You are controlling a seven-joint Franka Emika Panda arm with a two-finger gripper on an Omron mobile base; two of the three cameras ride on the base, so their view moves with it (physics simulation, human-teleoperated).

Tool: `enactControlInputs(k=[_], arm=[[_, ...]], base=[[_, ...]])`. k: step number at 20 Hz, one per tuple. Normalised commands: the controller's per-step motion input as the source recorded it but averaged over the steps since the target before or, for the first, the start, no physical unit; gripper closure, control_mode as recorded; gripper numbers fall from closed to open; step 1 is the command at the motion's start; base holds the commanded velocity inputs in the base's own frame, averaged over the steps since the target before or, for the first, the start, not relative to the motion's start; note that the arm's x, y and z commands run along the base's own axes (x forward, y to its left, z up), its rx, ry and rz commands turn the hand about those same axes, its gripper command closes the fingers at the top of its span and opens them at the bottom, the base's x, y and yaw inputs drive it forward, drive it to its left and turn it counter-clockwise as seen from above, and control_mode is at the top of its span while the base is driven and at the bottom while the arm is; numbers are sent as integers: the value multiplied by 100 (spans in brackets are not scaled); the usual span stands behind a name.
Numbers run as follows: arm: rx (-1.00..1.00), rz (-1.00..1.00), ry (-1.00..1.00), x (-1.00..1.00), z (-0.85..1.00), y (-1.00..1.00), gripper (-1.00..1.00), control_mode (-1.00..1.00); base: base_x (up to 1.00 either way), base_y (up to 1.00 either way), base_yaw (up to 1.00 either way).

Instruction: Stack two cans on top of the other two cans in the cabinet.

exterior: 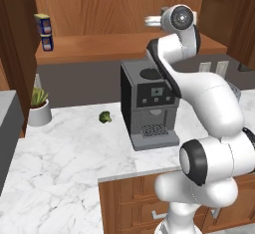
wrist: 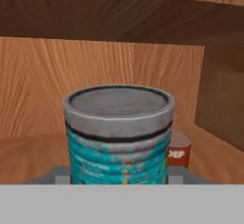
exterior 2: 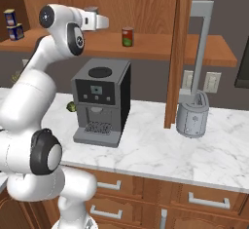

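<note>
Fingers (wrist: 119, 182) grip teal can (wrist: 119, 137) between them.

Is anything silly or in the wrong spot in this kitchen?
Yes, one thing: a little broccoli floret lies loose on the marble counter, left of the coffee machine, with no plate or bowl under it. The two blue cans on the cabinet shelf are stacked neatly, and nothing looks spilled.

A teal can (wrist: 119, 137) with a silvery top is seen upright, close up, above the shelf of the brown wooden cabinet (exterior 2: 146, 52). A red can (exterior 2: 127, 36) stands upright on the shelf. At far left, two blue yellow-topped cans (exterior: 45, 32) are stacked.
</note>
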Motion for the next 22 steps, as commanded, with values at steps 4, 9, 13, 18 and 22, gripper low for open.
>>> enactControlInputs(k=[4, 9, 13, 18, 22], arm=[[-9, 0, 3, 0, 14, -38, 100, -100], [-5, 0, 0, 0, 0, -45, 100, -100], [0, 0, 0, 0, -5, -43, 100, -100], [0, 0, 0, 8, -3, -35, 100, -100], [0, 0, 1, 19, 0, -21, 100, -100]], base=[[0, 0, 0], [0, 0, 0], [0, 0, 0], [0, 0, 0], [0, 0, 0]])
